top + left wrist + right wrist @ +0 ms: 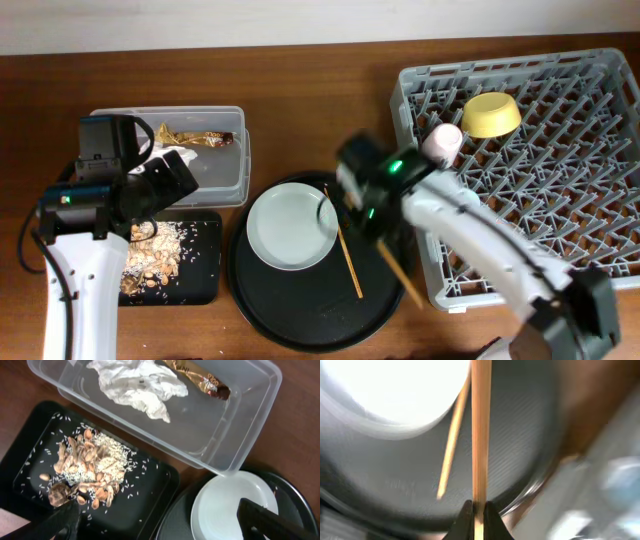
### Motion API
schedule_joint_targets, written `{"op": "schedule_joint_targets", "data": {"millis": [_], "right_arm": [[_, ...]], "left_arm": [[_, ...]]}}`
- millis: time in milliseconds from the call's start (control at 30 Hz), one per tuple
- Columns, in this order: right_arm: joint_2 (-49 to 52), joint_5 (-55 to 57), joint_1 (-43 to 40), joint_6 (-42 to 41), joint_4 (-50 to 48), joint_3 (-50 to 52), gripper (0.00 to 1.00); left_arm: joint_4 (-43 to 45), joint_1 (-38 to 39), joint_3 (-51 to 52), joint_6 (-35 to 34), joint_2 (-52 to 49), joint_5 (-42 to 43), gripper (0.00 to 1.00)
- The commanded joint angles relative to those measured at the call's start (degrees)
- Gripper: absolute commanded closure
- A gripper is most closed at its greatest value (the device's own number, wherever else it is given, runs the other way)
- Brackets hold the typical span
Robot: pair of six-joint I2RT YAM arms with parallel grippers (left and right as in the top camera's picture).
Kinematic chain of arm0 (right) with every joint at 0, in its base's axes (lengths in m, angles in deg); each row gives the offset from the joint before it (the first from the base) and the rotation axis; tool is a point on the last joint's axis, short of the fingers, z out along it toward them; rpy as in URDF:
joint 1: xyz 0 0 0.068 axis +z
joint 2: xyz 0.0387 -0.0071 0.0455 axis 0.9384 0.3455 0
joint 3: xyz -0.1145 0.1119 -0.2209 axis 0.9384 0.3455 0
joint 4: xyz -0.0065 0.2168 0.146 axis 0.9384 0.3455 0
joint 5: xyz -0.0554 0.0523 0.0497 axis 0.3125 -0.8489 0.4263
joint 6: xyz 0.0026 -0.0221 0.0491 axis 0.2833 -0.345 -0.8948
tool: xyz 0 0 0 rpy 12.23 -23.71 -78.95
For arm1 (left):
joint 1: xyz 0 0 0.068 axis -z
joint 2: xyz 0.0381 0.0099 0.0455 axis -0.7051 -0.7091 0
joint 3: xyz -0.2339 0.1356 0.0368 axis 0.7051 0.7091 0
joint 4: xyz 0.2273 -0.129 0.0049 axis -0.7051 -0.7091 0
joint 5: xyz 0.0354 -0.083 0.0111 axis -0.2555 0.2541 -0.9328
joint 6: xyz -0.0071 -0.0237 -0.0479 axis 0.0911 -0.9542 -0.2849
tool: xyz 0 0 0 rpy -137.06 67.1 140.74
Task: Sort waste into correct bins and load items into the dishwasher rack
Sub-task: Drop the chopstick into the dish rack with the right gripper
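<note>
Dishwasher rack (540, 150) at right of tabletop (300, 90); yellow bowl (490, 114) and pink cup (442, 142) inside.
Round black tray (300, 310) at centre carries plate (290, 228); loose chopstick (348, 258) lies just beside plate.
Clear box (225, 170) holds tissue (137, 382) and wrapper (200, 377).
Small black tray (150, 505) holds food scraps (85, 467).
Left gripper (160, 525) spread wide above small black tray.
Right gripper (479, 510) pinches second chopstick (481, 435) over round black tray.
</note>
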Motion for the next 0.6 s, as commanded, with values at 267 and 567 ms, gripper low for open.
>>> {"op": "schedule_joint_targets", "data": {"millis": [267,567], "right_arm": [[8.0,4.2,-25.2,5.2,-11.5,-6.1,0.88],[7.3,-24.8,-24.6,5.2,2.7,-9.0,0.36]], "left_arm": [[0.1,-0.2,0.0,-0.3,0.2,-0.5,0.01],[0.1,-0.2,0.0,-0.3,0.2,-0.5,0.01]]}}
